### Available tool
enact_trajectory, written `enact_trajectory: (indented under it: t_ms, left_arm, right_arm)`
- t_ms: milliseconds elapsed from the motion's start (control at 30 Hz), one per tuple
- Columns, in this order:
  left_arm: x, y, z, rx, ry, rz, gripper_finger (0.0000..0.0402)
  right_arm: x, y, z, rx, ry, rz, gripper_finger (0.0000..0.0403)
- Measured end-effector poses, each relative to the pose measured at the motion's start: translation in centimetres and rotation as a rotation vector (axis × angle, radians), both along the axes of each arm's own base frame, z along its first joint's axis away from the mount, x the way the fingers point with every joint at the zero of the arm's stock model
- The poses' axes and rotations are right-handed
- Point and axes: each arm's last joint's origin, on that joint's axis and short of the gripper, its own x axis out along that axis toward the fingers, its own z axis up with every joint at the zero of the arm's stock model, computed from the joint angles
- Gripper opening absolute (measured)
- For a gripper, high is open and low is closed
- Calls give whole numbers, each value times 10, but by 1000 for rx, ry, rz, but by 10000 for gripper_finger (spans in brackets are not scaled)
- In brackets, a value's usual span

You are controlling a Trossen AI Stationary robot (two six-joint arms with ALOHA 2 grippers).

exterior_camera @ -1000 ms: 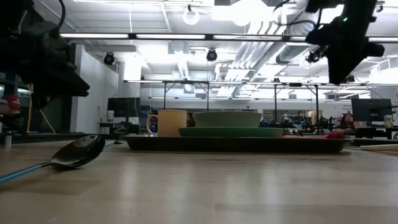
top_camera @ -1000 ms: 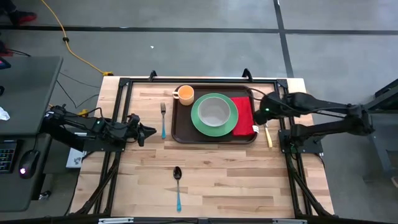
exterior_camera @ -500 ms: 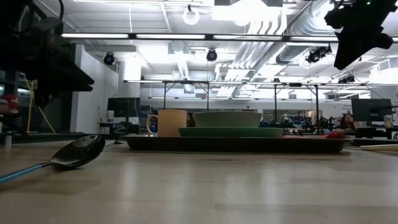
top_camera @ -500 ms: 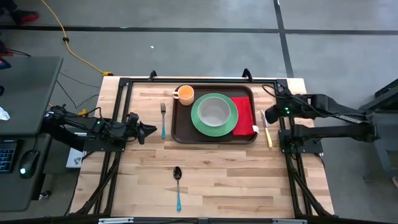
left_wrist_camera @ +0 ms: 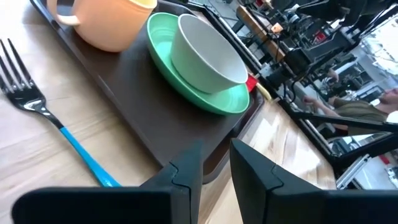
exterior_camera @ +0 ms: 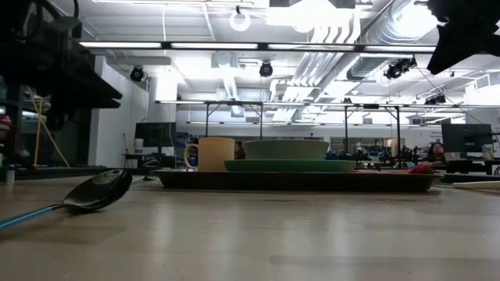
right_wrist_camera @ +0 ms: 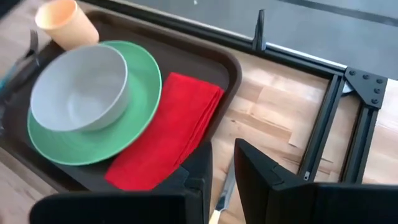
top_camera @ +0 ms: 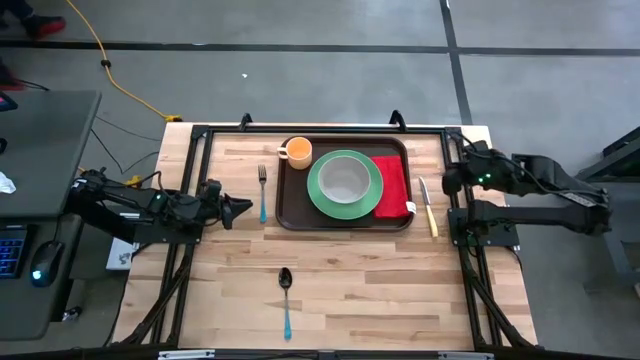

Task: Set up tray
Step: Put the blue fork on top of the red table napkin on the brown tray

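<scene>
Showing no legible txt: tray [top_camera: 292, 207], mug [top_camera: 297, 152].

Dark brown rectangular tray [top_camera: 345, 222], rounded corners, raised rim, flat on the table's far half

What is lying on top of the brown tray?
On the tray: an orange cup, a green plate carrying a pale bowl, and a red napkin. The plate's centre is covered by the bowl.

The tray [top_camera: 345, 219] is set on the desk [top_camera: 340, 290]. On it a bowl [top_camera: 345, 180] sits on a plate [top_camera: 325, 205], with a cup [top_camera: 297, 152] at its left and a napkin [top_camera: 392, 185] at its right. A fork [top_camera: 262, 190] lies left of the tray, a knife [top_camera: 428, 208] right of it, and a spoon [top_camera: 286, 300] well before it.
</scene>
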Motion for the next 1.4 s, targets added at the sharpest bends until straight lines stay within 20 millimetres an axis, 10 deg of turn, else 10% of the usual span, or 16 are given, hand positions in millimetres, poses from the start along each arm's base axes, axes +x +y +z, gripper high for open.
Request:
enact_trajectory:
  t_ms: [1400]
  left_arm:
    - [1,0,4,-14,-35,10,111]
  right_arm:
    - [-13,2,-4,60,-426,-204,32]
